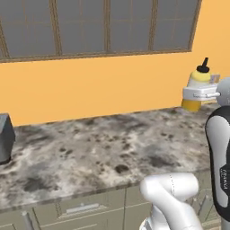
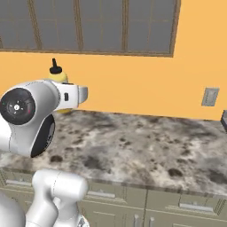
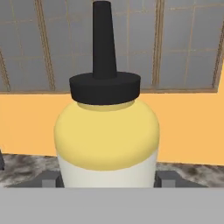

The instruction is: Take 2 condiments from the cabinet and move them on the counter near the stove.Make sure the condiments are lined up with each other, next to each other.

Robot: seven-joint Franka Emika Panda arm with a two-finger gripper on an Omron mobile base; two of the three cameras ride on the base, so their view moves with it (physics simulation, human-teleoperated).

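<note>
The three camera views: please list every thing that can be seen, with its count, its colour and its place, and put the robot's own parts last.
Yellow squeeze bottle with pale band and black pointed cap: one, upright between the gripper fingers, above the counter's far edge, before the wall.
Mottled grey stone counter: one, pale grey with dark blotches, over the base cabinets.
Beige base cabinets: a row, below the counter.
Orange wall: one, behind the counter.
Grey window with brown frame: one, above the wall.
Grey wall plate: one, on the wall.
Dark grey object: one, cut off at the counter's left end.
Gripper: one, white, shut on the bottle.
</note>
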